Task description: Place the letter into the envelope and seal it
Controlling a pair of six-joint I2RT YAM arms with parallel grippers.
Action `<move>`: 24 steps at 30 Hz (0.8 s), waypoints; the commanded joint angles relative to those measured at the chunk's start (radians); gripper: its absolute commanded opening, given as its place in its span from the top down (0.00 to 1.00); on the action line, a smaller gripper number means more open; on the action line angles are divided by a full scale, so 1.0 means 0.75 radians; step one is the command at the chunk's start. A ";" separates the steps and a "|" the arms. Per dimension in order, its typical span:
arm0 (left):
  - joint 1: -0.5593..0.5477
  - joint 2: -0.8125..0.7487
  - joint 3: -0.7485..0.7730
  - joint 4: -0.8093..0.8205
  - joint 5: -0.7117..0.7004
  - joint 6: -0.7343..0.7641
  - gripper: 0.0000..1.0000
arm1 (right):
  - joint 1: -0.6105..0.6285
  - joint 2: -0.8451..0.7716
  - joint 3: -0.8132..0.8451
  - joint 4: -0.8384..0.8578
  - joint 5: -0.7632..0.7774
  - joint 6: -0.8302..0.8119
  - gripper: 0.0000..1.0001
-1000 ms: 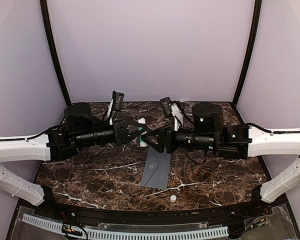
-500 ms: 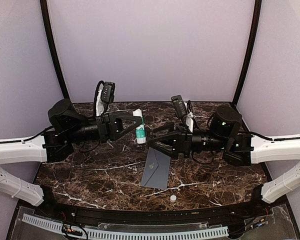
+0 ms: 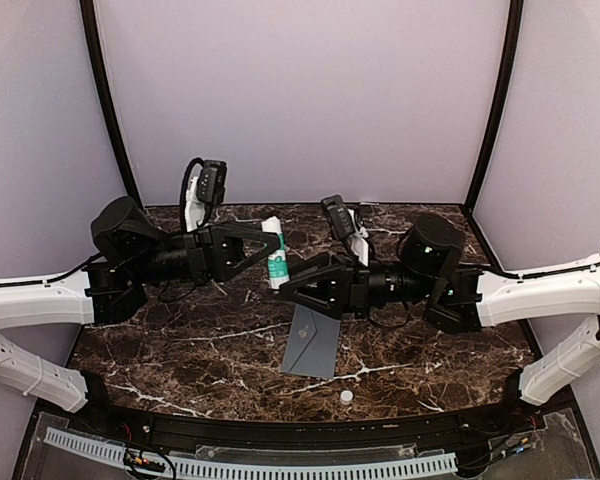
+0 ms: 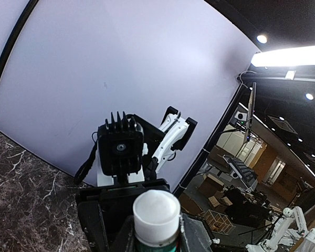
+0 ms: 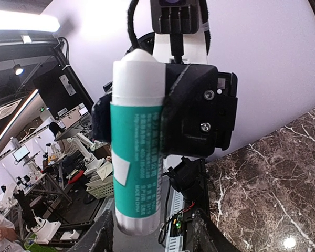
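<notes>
The slate-grey envelope [image 3: 315, 340] lies flat on the marble table [image 3: 180, 350], its pointed flap toward the right. The letter is out of view. My left gripper [image 3: 270, 252] is shut on a white-and-teal glue stick [image 3: 274, 257], held upright above the table. In the left wrist view, the stick's white top [image 4: 156, 211] shows between the fingers. My right gripper [image 3: 286, 284] is open just right of the stick's lower end. In the right wrist view, the glue stick [image 5: 137, 157] hangs between my spread fingertips [image 5: 101, 234] with gaps on both sides.
A small white cap [image 3: 346, 396] lies on the table near the front edge, below the envelope. Both forearms cross the table's middle from the sides. Lilac walls close in the back and sides.
The left gripper has drawn left and up with the glue stick. The right gripper pulled away, then came back left toward the stick's lower end, its jaws narrower than half a second ago.
</notes>
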 commanded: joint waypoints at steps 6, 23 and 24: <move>0.006 -0.005 -0.012 0.059 0.027 -0.006 1.00 | 0.014 0.023 0.054 0.149 -0.054 0.042 0.61; 0.005 -0.027 -0.028 -0.043 -0.054 0.057 1.00 | 0.009 -0.010 0.081 -0.069 0.116 -0.007 0.94; 0.005 -0.032 -0.029 -0.061 -0.067 0.073 1.00 | 0.011 -0.017 0.092 -0.124 0.157 -0.021 0.96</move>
